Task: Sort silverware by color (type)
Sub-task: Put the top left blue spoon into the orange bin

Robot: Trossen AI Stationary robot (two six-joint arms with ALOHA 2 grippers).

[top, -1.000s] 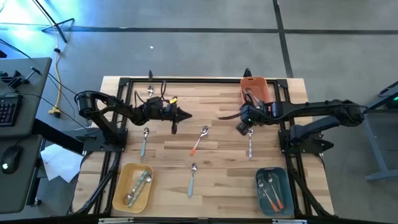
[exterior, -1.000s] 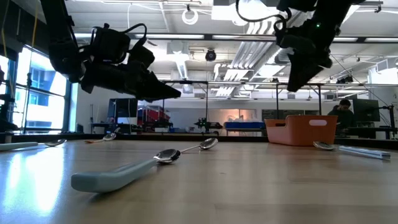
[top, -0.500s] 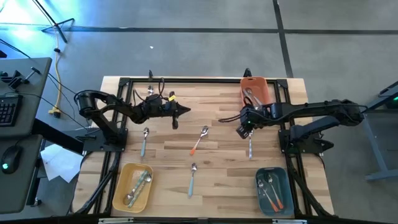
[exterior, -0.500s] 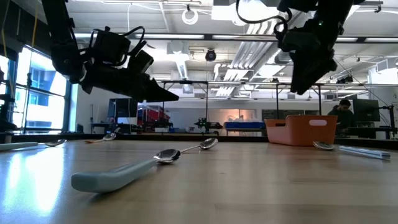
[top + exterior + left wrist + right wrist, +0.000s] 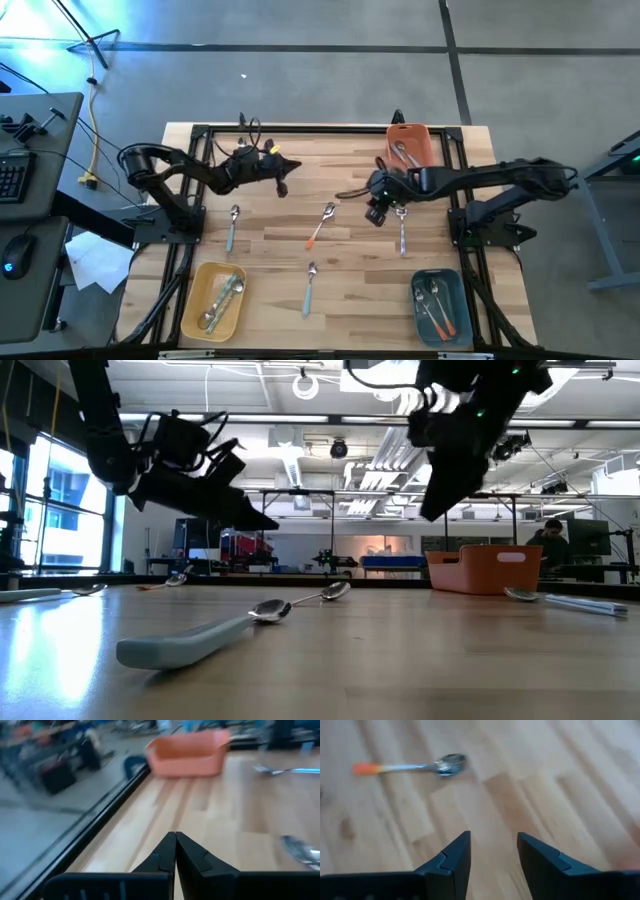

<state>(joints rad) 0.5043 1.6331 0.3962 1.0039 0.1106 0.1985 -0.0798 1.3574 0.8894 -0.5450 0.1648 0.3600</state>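
The right gripper is hovering empty over the wooden table with fingers apart, the orange-handled metal spoon lying near it at nine o'clock, while the left gripper is moving pinched together at eleven.

An open lab: exposed ceiling ducts, benches, monitors.

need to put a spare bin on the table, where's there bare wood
Free patch: front middle, between the yellow tray and the blue tray, beside the blue-handled spoon. Another lies along the back edge, between the left gripper and the orange bin. Crowded: the centre, where the right gripper hovers by the orange-handled spoon.
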